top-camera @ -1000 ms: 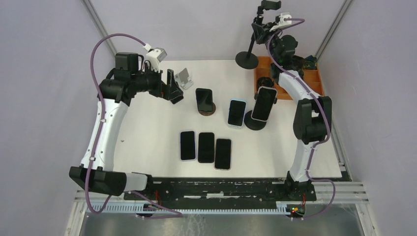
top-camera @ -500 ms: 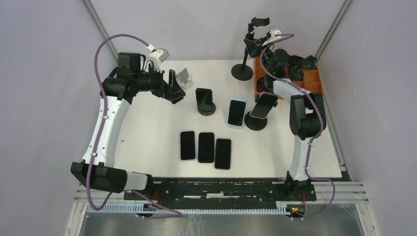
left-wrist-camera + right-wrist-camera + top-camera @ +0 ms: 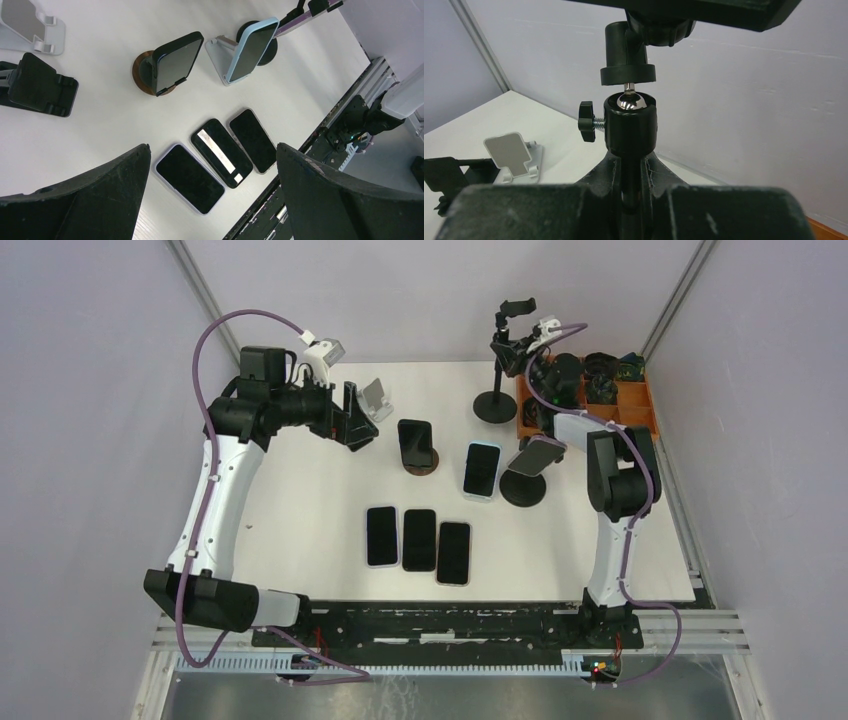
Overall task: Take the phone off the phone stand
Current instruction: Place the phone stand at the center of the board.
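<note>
Three phones propped mid-worktop (image 3: 300, 490). Black phone (image 3: 414, 438) on wooden stand (image 3: 428, 468) and blue-cased phone (image 3: 481, 468) on white stand (image 3: 216, 52): long axes up-down in top view, screens toward bottom edge. Third phone (image 3: 538, 453) on black disc stand (image 3: 522, 490), slanted lower left to upper right. Left pincer (image 3: 357, 426) wide. Right pincer (image 3: 631, 200) narrow, clamped on pole stand (image 3: 630, 125) stem, upper right.

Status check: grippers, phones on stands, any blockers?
Left gripper open, empty, far-left. Right gripper shut on tall black stand's pole, no phone on it. Blue-cased phone, black-cased phone, tilted phone all mounted. Right arm crowds tilted phone.
</note>
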Robot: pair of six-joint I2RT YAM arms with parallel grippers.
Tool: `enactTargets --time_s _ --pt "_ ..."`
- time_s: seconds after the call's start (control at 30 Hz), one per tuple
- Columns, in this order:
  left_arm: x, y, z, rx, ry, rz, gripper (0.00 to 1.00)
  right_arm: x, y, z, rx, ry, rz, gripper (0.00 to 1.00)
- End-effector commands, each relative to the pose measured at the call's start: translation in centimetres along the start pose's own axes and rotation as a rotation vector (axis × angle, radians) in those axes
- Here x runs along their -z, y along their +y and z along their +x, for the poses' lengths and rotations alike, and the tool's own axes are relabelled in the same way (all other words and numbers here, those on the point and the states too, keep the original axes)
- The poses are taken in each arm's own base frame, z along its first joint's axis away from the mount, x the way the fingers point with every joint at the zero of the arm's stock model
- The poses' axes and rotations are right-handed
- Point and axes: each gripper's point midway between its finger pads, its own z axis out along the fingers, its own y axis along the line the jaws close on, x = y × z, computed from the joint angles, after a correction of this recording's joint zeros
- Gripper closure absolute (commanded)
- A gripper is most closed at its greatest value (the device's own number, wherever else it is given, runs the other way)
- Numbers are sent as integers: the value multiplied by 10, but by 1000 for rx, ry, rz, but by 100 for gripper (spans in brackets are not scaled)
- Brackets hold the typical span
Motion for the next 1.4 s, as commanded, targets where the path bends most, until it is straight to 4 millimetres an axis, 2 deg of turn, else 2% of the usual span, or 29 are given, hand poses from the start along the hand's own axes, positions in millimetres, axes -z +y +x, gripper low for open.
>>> enactTargets --time_s 0.0,0.13,0.27,0.33,0.4,0.43,0.53,0.57,0.7,0.83,1.03,1.27,1.37 --pt "7 -9 -10 -51 -41 31 0 -4 14 -32 80 -134 -84 90" --pt "8 -9 -9 -54 -41 33 0 3 14 -13 75 -118 -86 85" --pt "7 -10 -10 -49 -40 42 0 10 17 -7 84 -136 -98 80" --pt "7 -10 -10 -49 -39 43 0 11 18 -3 80 -129 -102 75" --pt "6 -10 -9 -47 -37 44 0 12 18 0 73 -119 -105 62" --pt "6 -9 -9 -45 -37 43 0 12 18 1 71 -117 -106 53" --pt "5 -10 -10 -42 -37 46 0 18 13 -5 70 -122 -70 12" --pt "5 -10 -10 -38 -37 46 0 20 10 -8 71 -125 -55 3" --pt "7 -11 -12 -42 -44 48 0 30 5 -21 68 -132 -34 2" --pt "9 -12 -15 -46 -52 45 0 43 12 -39 72 -168 -40 2" --pt "12 -14 -17 -44 -61 43 0 52 21 -49 66 -151 -74 2" --pt "17 -17 -20 -52 -75 31 0 58 7 -56 36 -105 -47 2" --pt "17 -18 -21 -53 -78 33 0 67 0 -58 14 -98 -54 2"
